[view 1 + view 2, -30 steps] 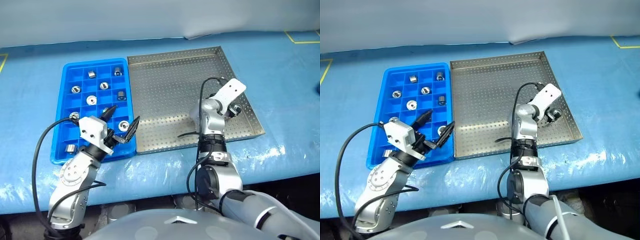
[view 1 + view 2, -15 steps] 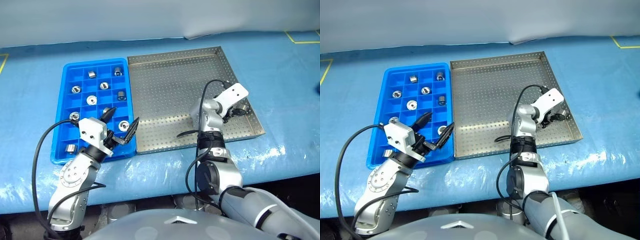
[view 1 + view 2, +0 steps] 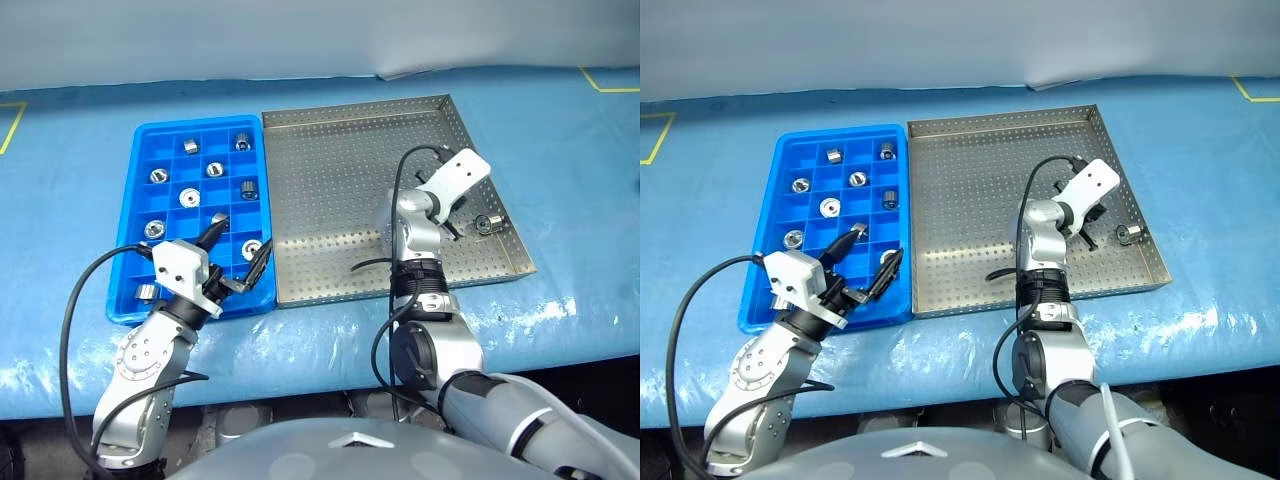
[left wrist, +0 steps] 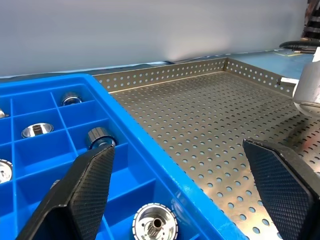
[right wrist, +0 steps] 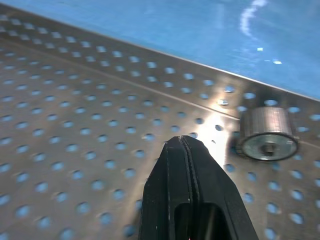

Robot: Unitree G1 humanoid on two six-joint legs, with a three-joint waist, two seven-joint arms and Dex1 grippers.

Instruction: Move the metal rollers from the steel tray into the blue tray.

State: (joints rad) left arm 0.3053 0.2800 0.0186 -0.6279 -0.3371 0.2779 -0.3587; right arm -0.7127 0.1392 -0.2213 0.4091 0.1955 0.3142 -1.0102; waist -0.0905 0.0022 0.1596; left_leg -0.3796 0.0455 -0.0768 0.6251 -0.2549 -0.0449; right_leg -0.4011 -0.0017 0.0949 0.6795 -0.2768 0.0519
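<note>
One metal roller lies in the steel tray against its right rim, beside the right gripper, whose jaws are closed on nothing, so it remains unpicked. The left gripper is held over the blue tray with jaws open, seemingly waiting.

Both head views look forward and down from above the table — sharing the bright blue compartmented plastic tray and grey perforated steel tray. The left wrist view sits low at their shared edge; the right wrist view hovers close over the steel floor.
</note>
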